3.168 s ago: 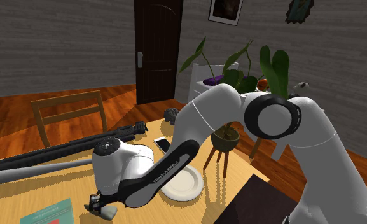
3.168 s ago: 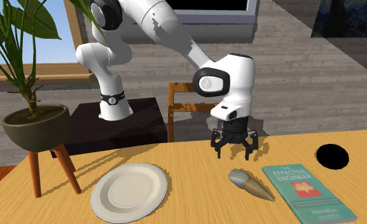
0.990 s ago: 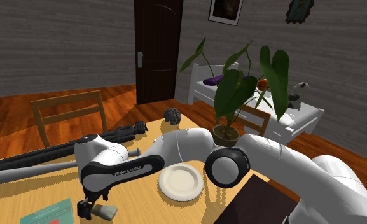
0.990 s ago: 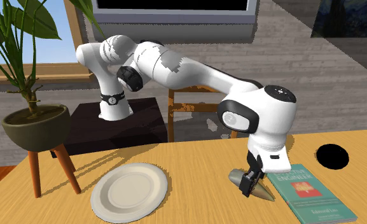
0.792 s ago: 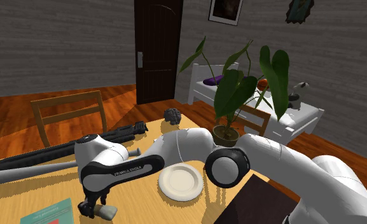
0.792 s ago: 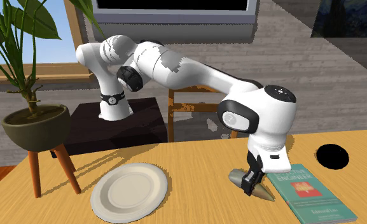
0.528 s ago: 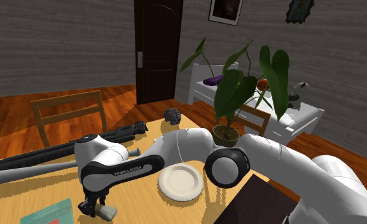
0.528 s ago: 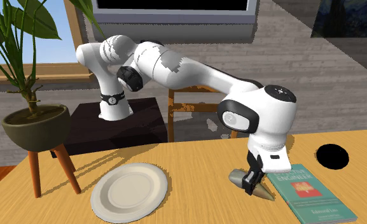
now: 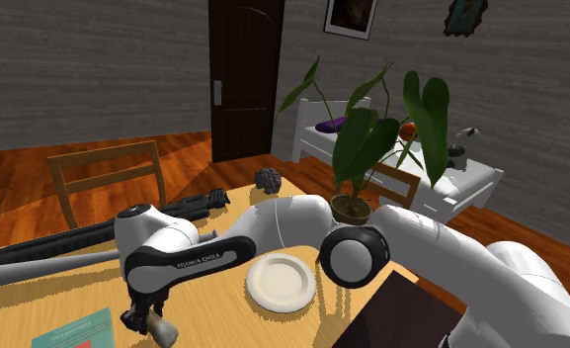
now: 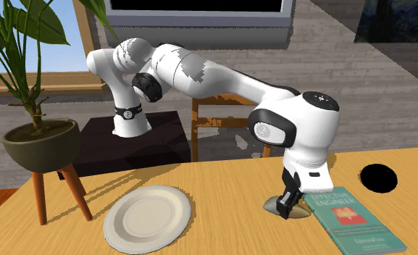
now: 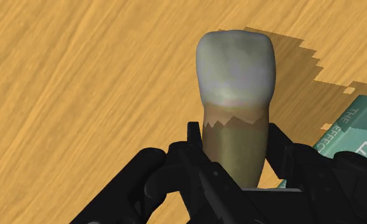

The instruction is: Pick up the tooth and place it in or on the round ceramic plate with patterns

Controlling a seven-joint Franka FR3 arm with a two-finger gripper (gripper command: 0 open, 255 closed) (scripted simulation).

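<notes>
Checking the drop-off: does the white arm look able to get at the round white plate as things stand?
Probably yes. The black claw clasps the grey-white brown-rooted tooth, and bare wooden tabletop lies between it and the plain white round plate.

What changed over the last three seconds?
The tool came down from above the table and shut on the tooth, whose pointed end still points toward the book. The plate, book and potted plant stayed put.
</notes>
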